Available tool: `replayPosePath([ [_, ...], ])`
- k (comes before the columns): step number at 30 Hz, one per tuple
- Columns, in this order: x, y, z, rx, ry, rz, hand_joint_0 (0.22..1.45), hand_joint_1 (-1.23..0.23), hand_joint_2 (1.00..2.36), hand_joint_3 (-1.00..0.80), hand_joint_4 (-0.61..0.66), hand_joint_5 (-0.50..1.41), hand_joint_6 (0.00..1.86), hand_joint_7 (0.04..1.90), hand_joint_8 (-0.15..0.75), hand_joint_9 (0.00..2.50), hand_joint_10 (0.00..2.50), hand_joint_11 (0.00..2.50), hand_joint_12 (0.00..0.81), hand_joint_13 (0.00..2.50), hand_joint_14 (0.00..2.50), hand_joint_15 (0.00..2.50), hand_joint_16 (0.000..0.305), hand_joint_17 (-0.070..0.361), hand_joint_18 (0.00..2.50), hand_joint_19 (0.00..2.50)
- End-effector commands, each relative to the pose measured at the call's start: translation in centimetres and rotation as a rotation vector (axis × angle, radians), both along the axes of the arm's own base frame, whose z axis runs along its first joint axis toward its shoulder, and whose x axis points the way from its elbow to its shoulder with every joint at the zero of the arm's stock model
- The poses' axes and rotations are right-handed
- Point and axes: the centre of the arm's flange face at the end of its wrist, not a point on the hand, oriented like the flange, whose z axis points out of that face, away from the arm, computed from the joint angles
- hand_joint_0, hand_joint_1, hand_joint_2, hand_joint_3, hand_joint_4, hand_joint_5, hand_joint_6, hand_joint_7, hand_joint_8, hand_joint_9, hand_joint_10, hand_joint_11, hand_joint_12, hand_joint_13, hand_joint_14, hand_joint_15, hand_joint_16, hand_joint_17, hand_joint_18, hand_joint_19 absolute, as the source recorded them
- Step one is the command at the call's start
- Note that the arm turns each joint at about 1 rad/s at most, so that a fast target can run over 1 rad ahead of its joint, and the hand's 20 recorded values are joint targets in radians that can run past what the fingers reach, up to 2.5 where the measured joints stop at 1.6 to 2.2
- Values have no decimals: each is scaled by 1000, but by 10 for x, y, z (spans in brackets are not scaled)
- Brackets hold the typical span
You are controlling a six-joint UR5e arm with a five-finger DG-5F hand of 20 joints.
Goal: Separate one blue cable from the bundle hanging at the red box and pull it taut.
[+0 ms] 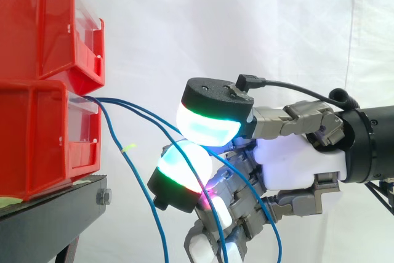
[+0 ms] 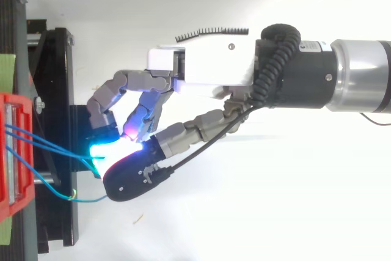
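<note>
Several thin blue cables [image 1: 132, 110] leave the lower red box [image 1: 43, 140] at its front lip. Two of them run right and slightly down into the gap between two glowing fingertips [image 1: 206, 126] of my hand [image 1: 295, 158], then trail down in front of it. These pads close on the cables in a pinch. In the top view the same cables [image 2: 49, 143] lead from the red box [image 2: 12, 151] to the cyan glow where the pads meet, under the hand [image 2: 208, 65]. Another blue cable [image 1: 138, 183], carrying a small yellow-green tag [image 1: 128, 148], hangs free and slack left of the hand.
A second red box [image 1: 37, 23] is stacked on the lower one, both on a black stand [image 1: 55, 204]. A white curtain is behind. The arm comes in from the right at box height.
</note>
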Motion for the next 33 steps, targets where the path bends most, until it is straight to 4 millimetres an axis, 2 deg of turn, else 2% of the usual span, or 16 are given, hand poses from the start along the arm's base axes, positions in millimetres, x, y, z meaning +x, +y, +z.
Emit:
replayPosePath([
  [1, 0, 0, 0, 0, 0, 0, 574, -726, 1009, -145, 30, -126, 883, 1141, 337, 1050, 17, 858, 373, 893, 15, 459, 48, 107, 915, 483],
  [5, 0, 1, 0, 0, 0, 2, 589, -766, 1010, -84, -32, -131, 893, 1176, 328, 1045, 18, 859, 364, 886, 18, 465, 46, 104, 902, 493],
  [8, 0, 1, 0, 0, 0, 2, 601, -782, 1010, -65, -95, -134, 911, 1135, 327, 1047, 18, 892, 363, 887, 17, 463, 46, 103, 900, 490],
  [11, 0, 1, 0, 0, 0, 2, 614, -789, 1012, -79, -108, -142, 925, 1095, 317, 1043, 19, 895, 354, 880, 18, 472, 44, 98, 885, 502],
  [13, 0, 1, 0, 0, 0, 2, 604, -776, 1012, -146, -64, -149, 926, 1050, 310, 1036, 19, 904, 351, 878, 17, 478, 43, 97, 878, 505],
  [14, 0, 1, 0, 0, 0, 2, 583, -737, 1010, -324, -9, -157, 910, 1069, 278, 1015, 22, 907, 319, 848, 20, 499, 37, 84, 817, 551],
  [15, 0, 1, 0, 0, 0, 2, 565, -689, 1003, -439, 8, -155, 911, 997, 282, 1018, 21, 904, 322, 848, 20, 495, 38, 85, 819, 554],
  [16, 0, 1, 0, 0, 0, 2, 564, -680, 1002, -460, 16, -155, 909, 997, 282, 1019, 21, 905, 325, 848, 18, 492, 38, 85, 819, 554],
  [20, 0, 1, 0, 0, 0, 0, 570, -451, 1000, -500, 69, -141, 853, 993, 281, 1027, 22, 906, 323, 845, 18, 502, 38, 85, 805, 568],
  [25, 0, 1, 0, -6, 0, 1, 601, -417, 1008, -384, 83, -125, 795, 1036, 279, 1029, 21, 893, 320, 836, 20, 514, 37, 84, 778, 594],
  [29, 0, 1, 0, -6, 0, -1, 586, -545, 1005, -191, 110, -114, 788, 990, 332, 1066, 16, 869, 380, 884, 18, 484, 49, 110, 883, 507],
  [33, 0, 1, -1, -6, 1, -1, 574, -594, 1001, -128, 126, -127, 810, 959, 347, 1059, 14, 869, 395, 898, 15, 471, 53, 118, 914, 484],
])
